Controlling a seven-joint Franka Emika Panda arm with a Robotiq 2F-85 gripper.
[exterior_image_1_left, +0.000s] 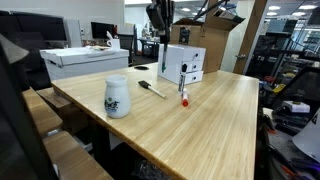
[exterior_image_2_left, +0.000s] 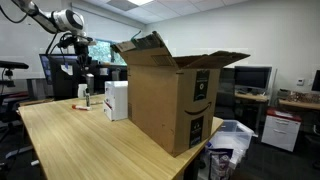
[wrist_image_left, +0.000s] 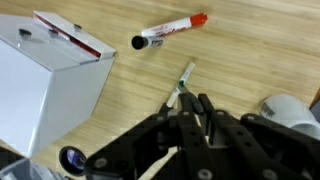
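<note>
Tool (wrist_image_left: 181, 84): slim, with a pale handle and a dark head; too small to tell what kind.
Tool's place: flat on the table (exterior_image_1_left: 225, 125), well in from its edges, between the jar (exterior_image_1_left: 117, 97) and the marker (wrist_image_left: 170, 32), touching neither.
Gripper (wrist_image_left: 195, 108): mine, high over the tool, jaws nearly closed on a thin green-capped marker.
Handling, as I judge it: light and stiff. Being thin, it lies low on the wood and may roll or skid away from my fingertips.
Where to take hold: across the handle near its middle, jaws square to its length — not on the wider head.
Marker: red cap, lying just past the tool and apart from it.
Box (wrist_image_left: 50, 90): white, upright toward the table's far edge in an exterior view, beside the marker.
Jar: white, upright, near a long edge, well apart from the box.
Carton (exterior_image_2_left: 165, 100): brown, flaps open — by a corner of the table, behind the box.
</note>
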